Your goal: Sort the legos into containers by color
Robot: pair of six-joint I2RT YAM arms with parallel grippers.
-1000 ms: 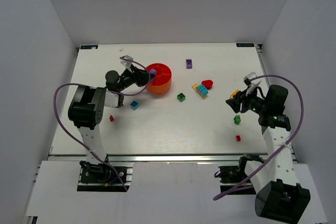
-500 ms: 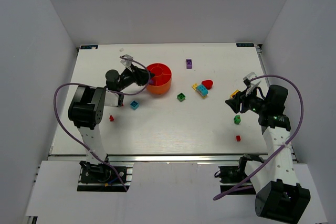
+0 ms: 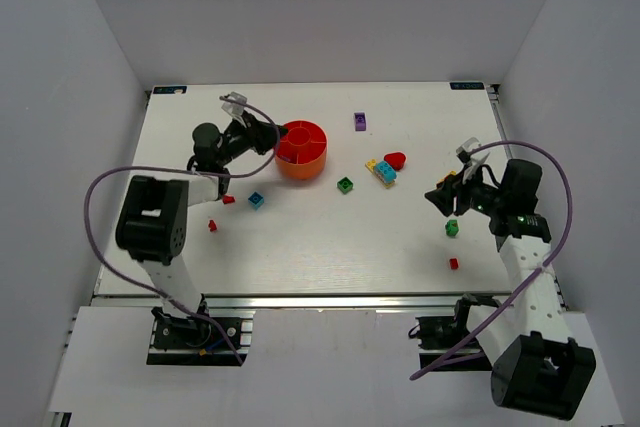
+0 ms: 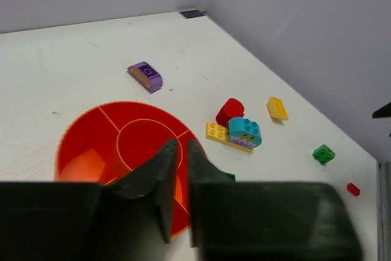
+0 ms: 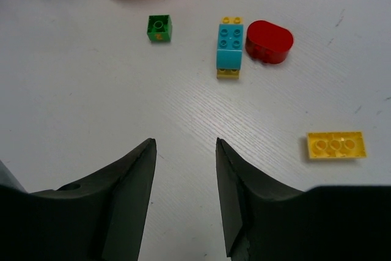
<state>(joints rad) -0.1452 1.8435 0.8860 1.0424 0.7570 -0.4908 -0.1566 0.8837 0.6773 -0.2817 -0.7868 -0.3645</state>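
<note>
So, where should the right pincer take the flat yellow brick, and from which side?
Probably from straight above, pinching its two long edges at the middle: the flat yellow brick lies studs down, thin, with nothing touching it.

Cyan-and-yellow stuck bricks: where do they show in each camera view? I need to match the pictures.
Top external: the cyan-and-yellow bricks lie slightly right of centre, above mid-height.
Left wrist: right of centre, at mid-height.
Right wrist: upper middle, cyan block on top of the yellow one.
Shared landmark: the red rounded brick sits right beside them in every view.
</note>
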